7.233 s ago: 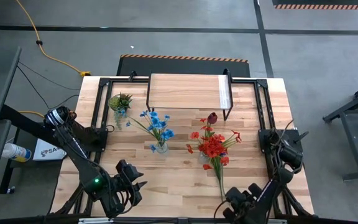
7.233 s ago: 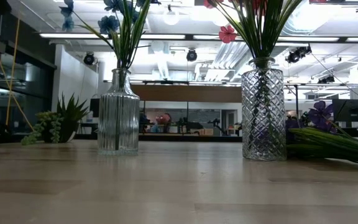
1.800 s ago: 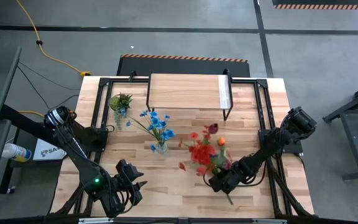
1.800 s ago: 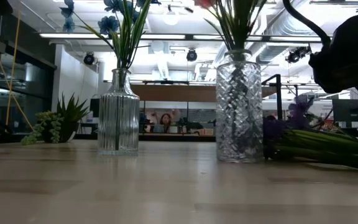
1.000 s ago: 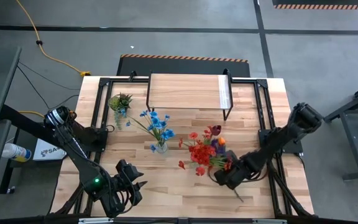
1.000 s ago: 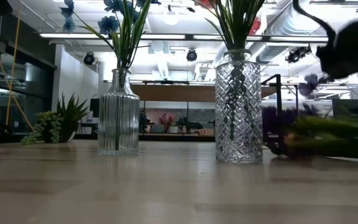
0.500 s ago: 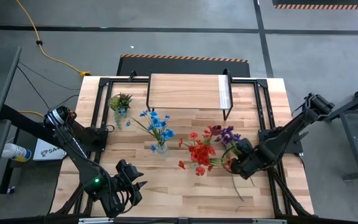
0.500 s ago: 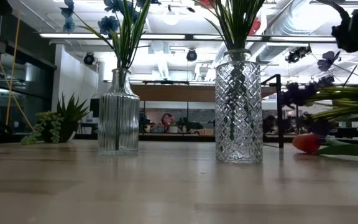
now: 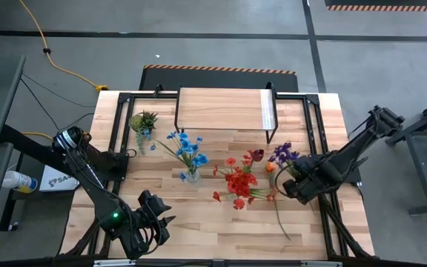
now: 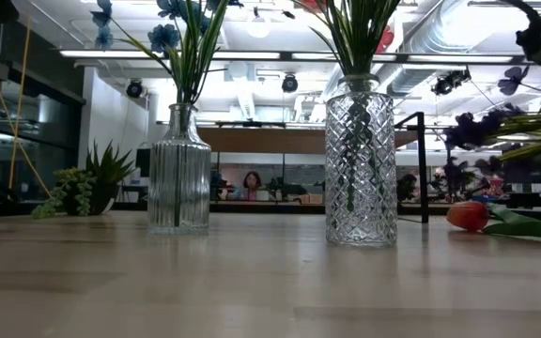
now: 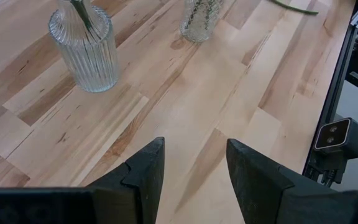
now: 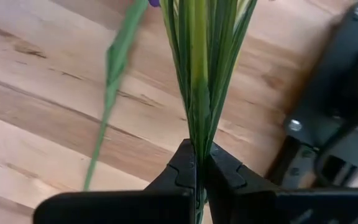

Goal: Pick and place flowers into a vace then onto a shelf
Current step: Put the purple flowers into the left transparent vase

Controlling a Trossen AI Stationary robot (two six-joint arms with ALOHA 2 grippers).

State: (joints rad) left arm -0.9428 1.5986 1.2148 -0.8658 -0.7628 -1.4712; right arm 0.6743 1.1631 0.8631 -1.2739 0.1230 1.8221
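Step in hand: right end effector [image 9: 299,183] clamps the purple flower bunch [image 9: 282,155], apparently lifted off the bench [image 9: 213,222]. Next: swing toward the back right, away from the diamond-cut vase [image 10: 360,160]. Left end effector [image 11: 191,163] idles open.

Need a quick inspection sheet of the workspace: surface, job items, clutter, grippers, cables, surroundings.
Surface: plank table, bare at the front.
Job's things: purple flowers lifted by their stems in the right gripper; orange flower lying on the table; red flowers in the cut-glass vase; blue flowers in the ribbed vase; shelf at the back, nothing on it.
Clutter: potted plant at the back left.
Grippers: right gripper shut on the stems; left gripper open, parked at the front left.
Cables: yellow cable on the floor.
Surroundings: a person far behind the table.
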